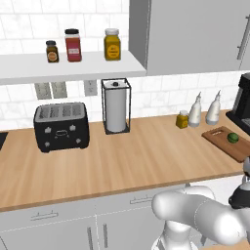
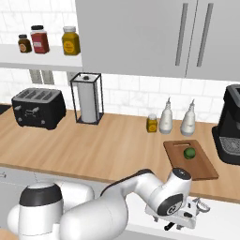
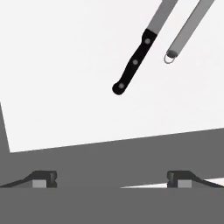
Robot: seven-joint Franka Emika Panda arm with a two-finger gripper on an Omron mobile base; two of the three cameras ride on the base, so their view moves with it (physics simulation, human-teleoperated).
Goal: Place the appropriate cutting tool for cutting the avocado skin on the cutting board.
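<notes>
Below the counter edge, our gripper [image 3: 112, 178] hangs wide open and empty over the black-handled knife [image 3: 133, 63]; we risk grabbing the neighbouring steel utensil [image 3: 186, 33] instead.

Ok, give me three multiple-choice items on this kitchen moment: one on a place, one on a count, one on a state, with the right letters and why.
1. Where does the avocado lie?
A. on the cutting board
B. on the shelf
C. beside the toaster

2. How many jars stand on the shelf?
A. two
B. three
C. five

3. How does the gripper stand toward the knife?
A. shut on its black handle
B. open, with nothing between the fingertips, the knife lying apart from it
C. shut on the avocado

Key: 1 A, the green fruit sits on the reddish-brown board in both base views. 2 B, three jars are lined up there. 3 B, the hand view shows the fingertips wide apart and the knife lying on a white surface beside a grey utensil.
</notes>
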